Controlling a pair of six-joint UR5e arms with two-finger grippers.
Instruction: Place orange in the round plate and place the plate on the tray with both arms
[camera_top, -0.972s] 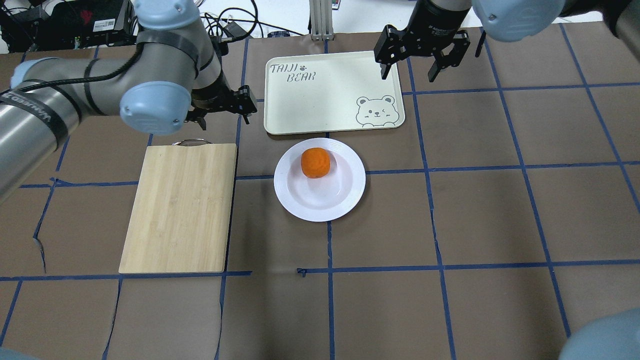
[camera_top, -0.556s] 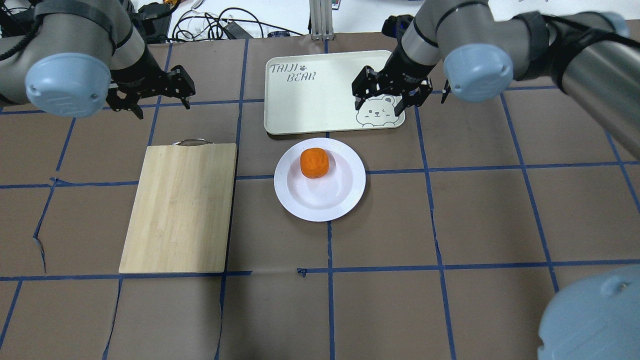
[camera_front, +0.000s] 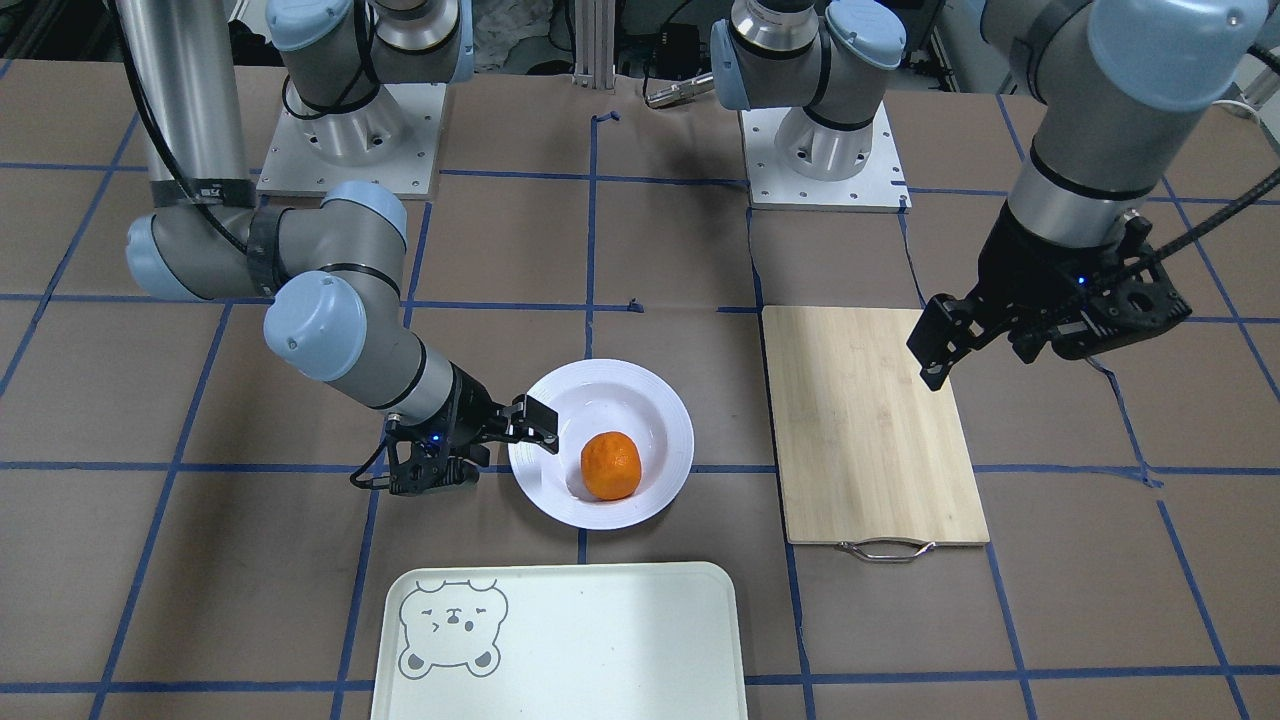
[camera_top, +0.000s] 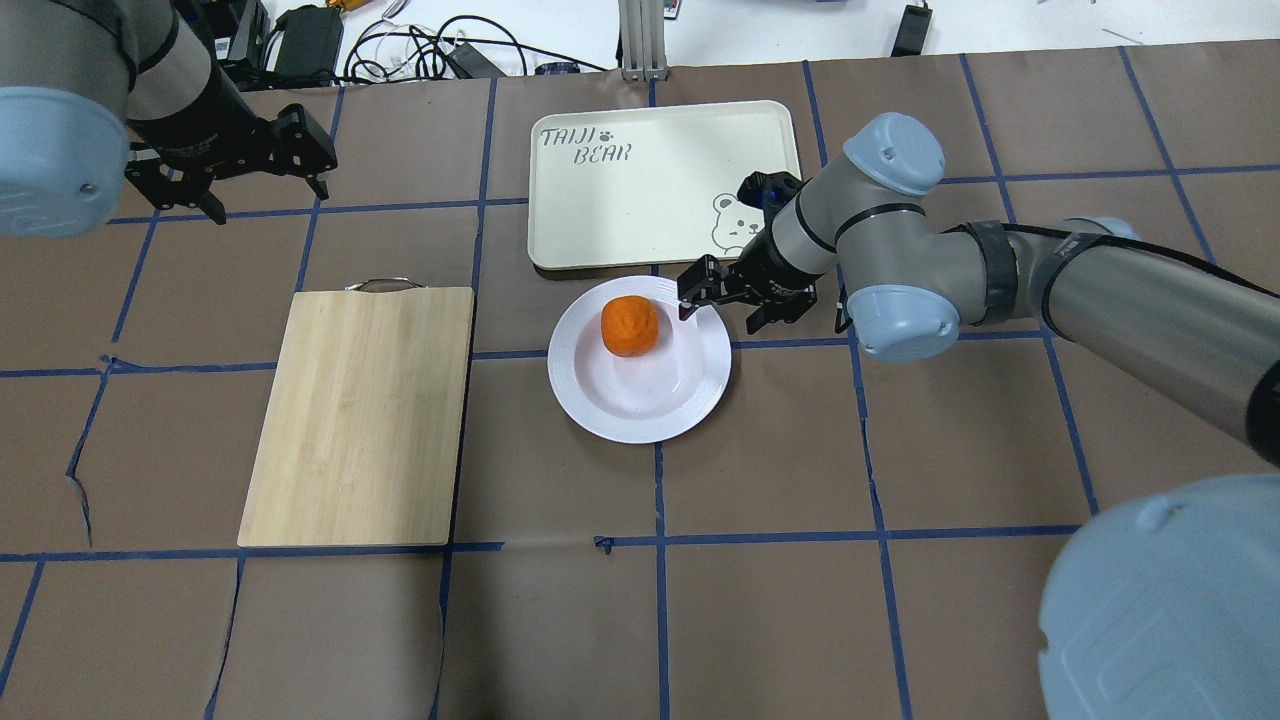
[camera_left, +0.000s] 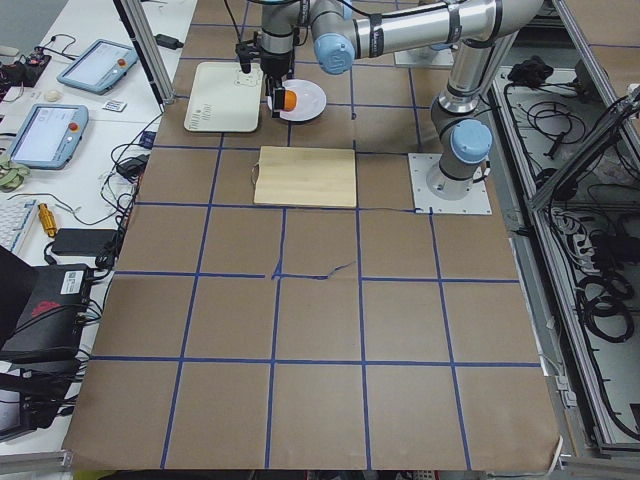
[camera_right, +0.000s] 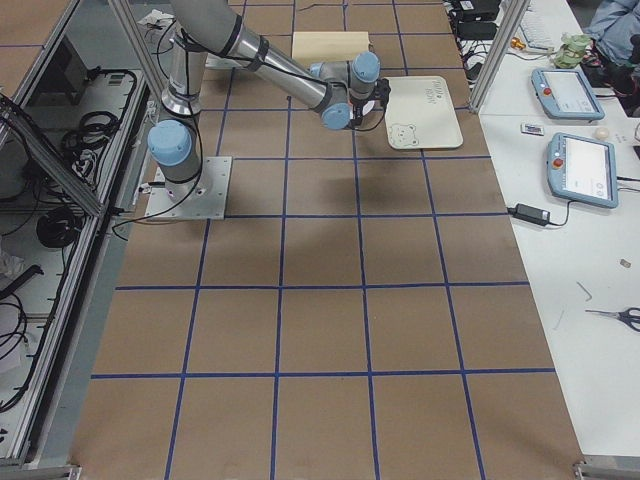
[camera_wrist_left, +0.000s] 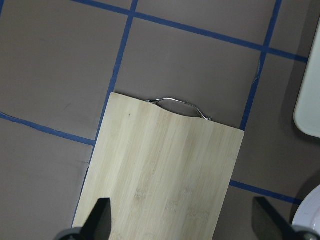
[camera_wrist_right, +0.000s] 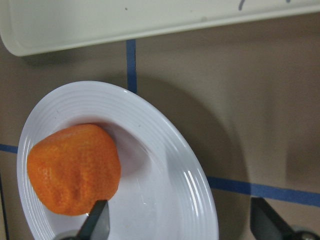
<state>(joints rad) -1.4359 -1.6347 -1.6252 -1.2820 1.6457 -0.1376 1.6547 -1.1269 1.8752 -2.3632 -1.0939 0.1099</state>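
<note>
The orange lies in the round plate, which rests on the table just short of the tray. My right gripper is open and low, straddling the plate's rim on the side toward the tray's bear corner. One finger is over the plate close to the orange, the other outside it. My left gripper hangs open and empty beyond the cutting board's handle end.
A bamboo cutting board with a metal handle lies to the plate's left in the overhead view. Cables and devices sit past the table's far edge. Brown table with blue tape lines all around.
My right gripper came down from over the tray's bear corner to the plate's rim. My left arm drew further left, away from the tray. The orange and plate stayed put.
</note>
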